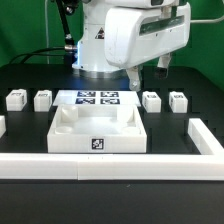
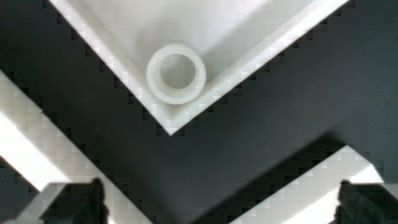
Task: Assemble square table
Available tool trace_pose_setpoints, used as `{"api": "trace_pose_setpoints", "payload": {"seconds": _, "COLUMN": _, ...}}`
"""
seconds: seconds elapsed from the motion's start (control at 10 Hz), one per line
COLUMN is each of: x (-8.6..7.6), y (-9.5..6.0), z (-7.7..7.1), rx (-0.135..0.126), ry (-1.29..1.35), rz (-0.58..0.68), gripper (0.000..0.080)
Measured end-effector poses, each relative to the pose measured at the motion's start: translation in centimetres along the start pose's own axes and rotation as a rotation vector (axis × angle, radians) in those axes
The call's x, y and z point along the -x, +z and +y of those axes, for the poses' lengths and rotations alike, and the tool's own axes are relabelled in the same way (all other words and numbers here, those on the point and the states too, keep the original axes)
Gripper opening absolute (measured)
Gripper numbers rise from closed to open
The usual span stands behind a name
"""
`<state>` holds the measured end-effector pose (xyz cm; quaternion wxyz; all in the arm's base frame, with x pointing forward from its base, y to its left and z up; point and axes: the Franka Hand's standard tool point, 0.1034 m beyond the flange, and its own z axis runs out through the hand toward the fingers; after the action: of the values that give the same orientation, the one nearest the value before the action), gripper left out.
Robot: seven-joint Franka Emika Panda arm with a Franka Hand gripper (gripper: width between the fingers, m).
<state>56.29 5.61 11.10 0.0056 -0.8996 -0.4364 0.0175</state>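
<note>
Over the square table top (image 2: 249, 30) corner, the gripper (image 2: 214, 206) hovers, fingers (image 2: 71, 206) spread wide, holding nothing.
Two legs (image 1: 43, 98) sit at its ten o'clock, two more at two o'clock.

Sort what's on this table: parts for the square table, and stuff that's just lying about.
For the job:
- tabletop
- legs, four of them
- gripper, open and holding nothing

Just lying about:
- marker board
- border rail

White tray-like top (image 1: 70, 140) sat rim-up right in front of the marker board (image 1: 98, 98), two little tagged legs (image 1: 15, 99) (image 1: 43, 99) (image 1: 151, 101) (image 1: 178, 100) off each side.
</note>
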Motion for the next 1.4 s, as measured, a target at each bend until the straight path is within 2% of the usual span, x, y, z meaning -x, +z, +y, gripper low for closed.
{"api": "trace_pose_setpoints", "payload": {"seconds": 0.3, "x": 0.1, "y": 0.1, "z": -0.1, "rx": -0.001, "ry": -0.035, "rz": -0.001, "gripper": 0.0649}}
{"api": "trace_pose_setpoints", "payload": {"seconds": 0.4, "x": 1.3, "y": 0.6, "z": -0.9, "rx": 0.015, "ry": -0.139, "rz": 0.013, "gripper": 0.0649}}
{"api": "trace_pose_setpoints", "payload": {"seconds": 0.5, "x": 4.4, "y": 1.8, "z": -2.6, "rx": -0.002, "ry": -0.228, "rz": -0.004, "gripper": 0.0649}}
{"api": "trace_pose_setpoints", "payload": {"seconds": 0.6, "x": 7.4, "y": 2.9, "z": -3.2, "rx": -0.006, "ry": -0.386, "rz": -0.006, "gripper": 0.0649}}
{"api": "trace_pose_setpoints", "payload": {"seconds": 0.7, "x": 10.7, "y": 4.8, "z": -3.5, "rx": -0.01, "ry": -0.494, "rz": -0.004, "gripper": 0.0649}}
{"api": "trace_pose_setpoints", "payload": {"seconds": 0.8, "x": 13.3, "y": 6.9, "z": -3.7, "rx": -0.043, "ry": -0.541, "rz": -0.011, "gripper": 0.0649}}
{"api": "trace_pose_setpoints", "payload": {"seconds": 0.9, "x": 14.3, "y": 8.7, "z": -3.8, "rx": -0.049, "ry": -0.643, "rz": 0.001, "gripper": 0.0649}}
{"api": "trace_pose_setpoints", "payload": {"seconds": 1.0, "x": 14.5, "y": 10.0, "z": -4.1, "rx": -0.057, "ry": -0.709, "rz": 0.011, "gripper": 0.0649}}
{"api": "trace_pose_setpoints", "payload": {"seconds": 1.1, "x": 14.0, "y": 10.3, "z": -4.3, "rx": -0.062, "ry": -0.716, "rz": 0.016, "gripper": 0.0649}}
{"api": "trace_pose_setpoints", "payload": {"seconds": 1.4, "x": 14.2, "y": 10.7, "z": -4.3, "rx": -0.07, "ry": -0.707, "rz": 0.016, "gripper": 0.0649}}
